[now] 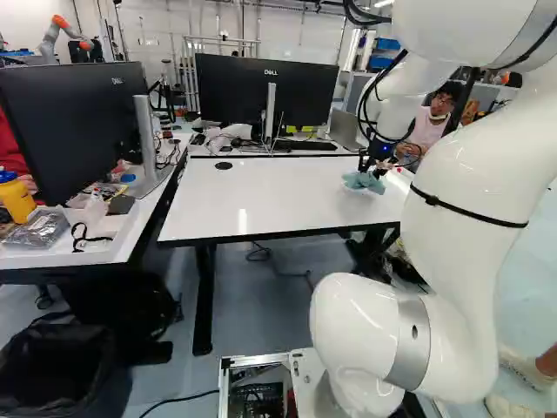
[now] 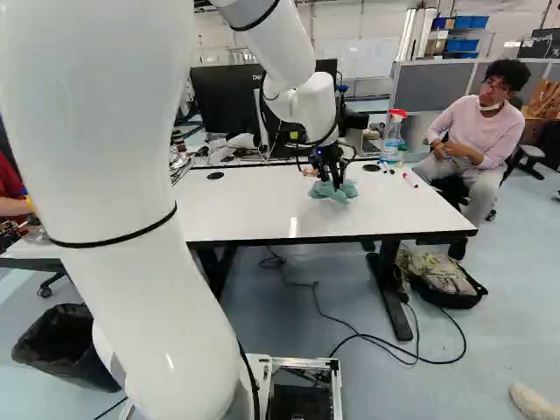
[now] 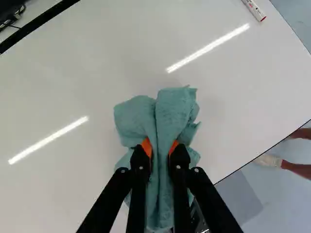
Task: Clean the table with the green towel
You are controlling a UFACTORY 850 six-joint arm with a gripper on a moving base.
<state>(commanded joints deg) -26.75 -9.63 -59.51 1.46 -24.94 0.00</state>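
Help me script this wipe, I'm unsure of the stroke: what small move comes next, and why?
Probably a short slide of the towel across the table, away from the red-tipped marker: the gripper is shut on the towel, which seems to touch the surface, and the marker lies there too.

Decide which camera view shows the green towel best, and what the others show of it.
The wrist view: it shows the green towel close up, its folds clear, pinched between the orange pads of the gripper. Both base views show it small and bunched beneath the gripper, white table around it.
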